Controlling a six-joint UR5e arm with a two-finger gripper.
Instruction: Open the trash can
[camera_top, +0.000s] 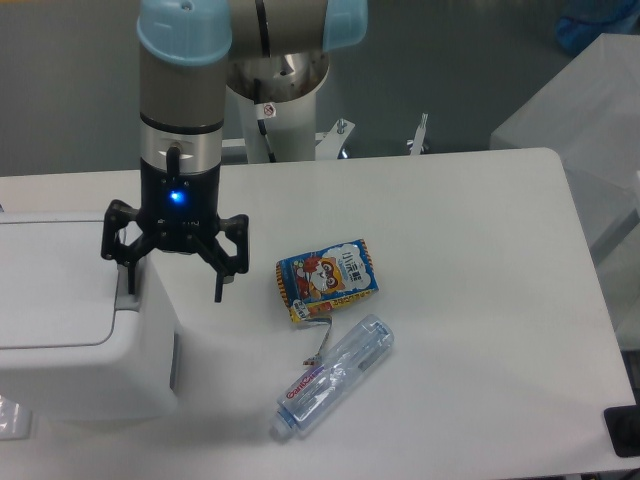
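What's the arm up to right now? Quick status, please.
Gripper jaws open, empty, over trash can right edge. Lid shut. Snack packet, bottle lie clear to the side.

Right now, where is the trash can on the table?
The trash can sits at the left edge of the table, lid closed, with the open gripper over its right end. The snack packet lies to its right.

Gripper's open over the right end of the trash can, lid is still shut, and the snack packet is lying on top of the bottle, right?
Not quite. The fixed camera shows the snack packet on the table beside the bottle, just behind it, not on top. The rest holds: the gripper is open over the right end of the trash can, whose lid is shut.
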